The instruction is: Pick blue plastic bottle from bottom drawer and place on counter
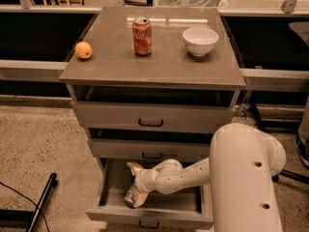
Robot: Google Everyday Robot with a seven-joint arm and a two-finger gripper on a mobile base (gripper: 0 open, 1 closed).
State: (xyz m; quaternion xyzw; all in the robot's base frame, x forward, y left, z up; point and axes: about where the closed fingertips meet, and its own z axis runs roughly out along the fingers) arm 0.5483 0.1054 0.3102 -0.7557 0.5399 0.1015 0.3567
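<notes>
Gripper (pixel 136 187) sits lower centre inside the bottom drawer (pixel 169 214) at the blue plastic bottle (pixel 129 195), grip state unreadable; a weak hold may drop it before the counter (pixel 159 66).

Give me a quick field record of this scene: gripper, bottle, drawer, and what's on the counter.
gripper: reaching inside the bottom drawer, at the bottle
bottle: lying in the drawer's left part, not yet lifted
bottom drawer: pulled open
counter: holds orange at left, can in the middle, bowl at right
</notes>
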